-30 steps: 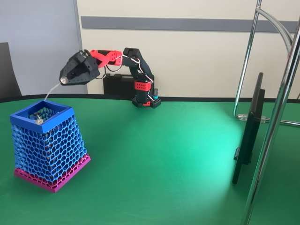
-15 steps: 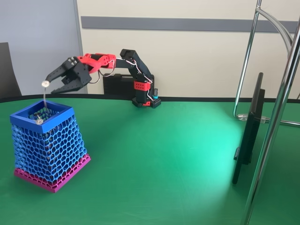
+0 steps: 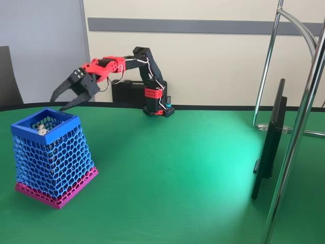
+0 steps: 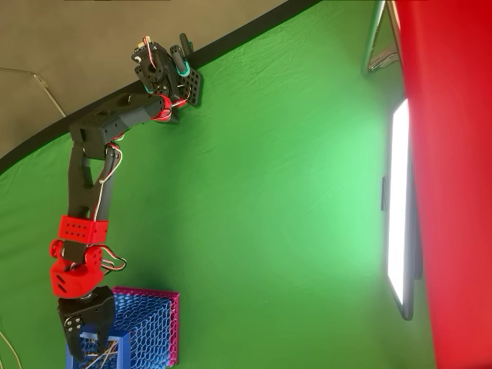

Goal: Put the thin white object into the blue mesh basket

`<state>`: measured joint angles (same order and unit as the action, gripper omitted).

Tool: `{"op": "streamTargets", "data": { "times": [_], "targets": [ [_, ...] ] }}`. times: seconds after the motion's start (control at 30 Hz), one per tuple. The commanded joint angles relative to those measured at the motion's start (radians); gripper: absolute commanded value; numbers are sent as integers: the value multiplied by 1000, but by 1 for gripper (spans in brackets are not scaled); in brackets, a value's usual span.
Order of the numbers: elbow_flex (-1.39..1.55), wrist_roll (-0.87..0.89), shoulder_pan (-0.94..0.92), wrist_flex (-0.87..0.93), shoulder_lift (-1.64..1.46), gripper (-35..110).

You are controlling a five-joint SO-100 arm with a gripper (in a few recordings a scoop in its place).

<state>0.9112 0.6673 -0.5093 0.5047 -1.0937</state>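
In the fixed view the hand (image 3: 62, 100) hangs in the air with its two fingers spread wide apart and nothing between them. The tips point down and to the picture's left. Directly below them, a little apart, stands the blue mesh basket (image 3: 48, 155) on the green surface (image 3: 177, 173), its open mouth facing up toward the hand. Inside the basket, just inside the near corner on the side away from the hand, a small pale cluster shows through the opening. It looks like the small round silvery metal piece (image 3: 39, 128) with something light beside it, but I cannot tell the stick's axis from here.

In the overhead view the hand (image 4: 86, 332) sits right over the basket's (image 4: 150, 327) mouth, overlapping its rim. Under and just beyond the fingers, inside the basket, lie thin pale lines that I take to be the thin white object (image 4: 104, 355). It leans upright in the basket, running away from the fingertips toward the basket's far corner. The fingers read as apart here too, though the hand's body hides much of them.

Judged from both views, the stick is already down in the basket and free of the hand, so the placing looks done. What remains would be for the hand to draw up and back along the arm's line, away from the rim beneath it.
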Motion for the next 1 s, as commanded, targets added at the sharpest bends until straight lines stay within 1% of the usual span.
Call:
{"op": "streamTargets", "data": {
  "times": [0.0,0.13,0.23,0.33,0.47,0.67,0.83,0.97],
  "targets": [
    [-20,14,28,77,-118,19],
    [46,-9,83,167,-239,19],
    [196,-55,149,193,-376,18],
    [426,-126,216,135,-538,19],
    [692,-210,304,87,-715,14],
    [1190,-365,405,-38,-1078,10],
    [1489,-479,448,-21,-1315,8],
    [1690,-537,454,-35,-1466,6]
  ]
}}
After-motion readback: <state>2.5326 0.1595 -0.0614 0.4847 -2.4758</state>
